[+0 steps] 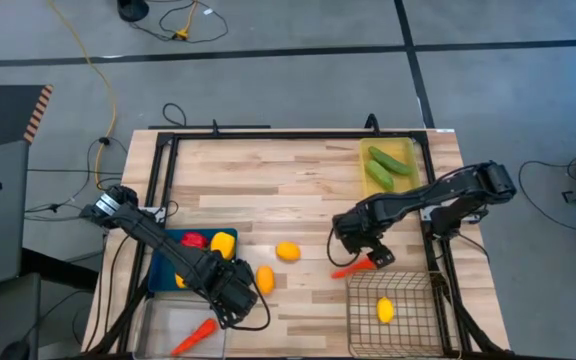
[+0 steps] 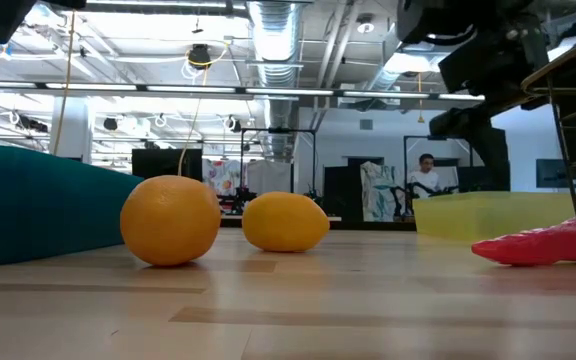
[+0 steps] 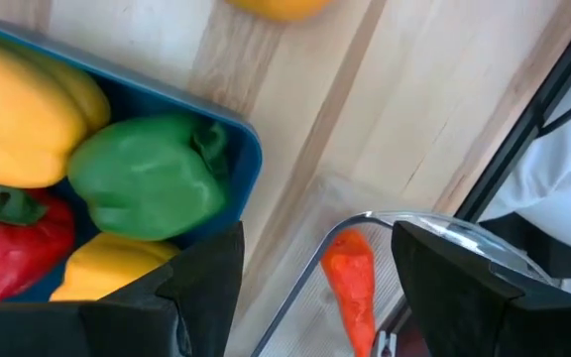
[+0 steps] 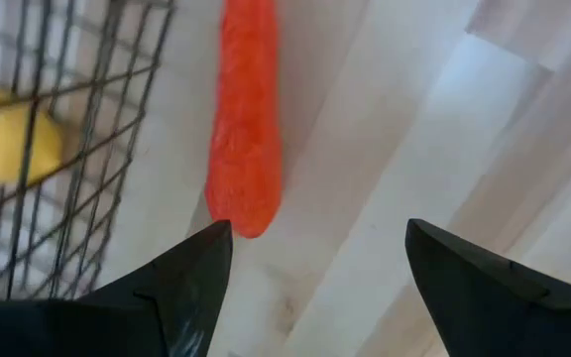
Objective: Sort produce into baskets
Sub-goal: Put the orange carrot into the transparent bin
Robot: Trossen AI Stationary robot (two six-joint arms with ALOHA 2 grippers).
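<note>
Right gripper (image 1: 366,252) over worktop (image 1: 288,190), fingers spread wide, empty, carrot (image 1: 353,268) lying at 6 o'clock beside wire mesh basket (image 1: 393,305). Left gripper (image 1: 236,312) parked over clear plastic bin (image 1: 178,330), fingers apart, empty.

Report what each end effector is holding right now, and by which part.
Nothing is held. The right end effector is open, apart from the carrot on the table by the wire basket. The left end effector is open over the clear bin.

A grey floor (image 1: 298,85) with dark seams surrounds the wooden table (image 1: 268,190); a yellow cable (image 1: 96,70) trails across it. Beyond, ceiling ducts (image 2: 278,30), strip lights (image 2: 168,92), monitors (image 2: 163,162) and a seated person (image 2: 426,175).
</note>
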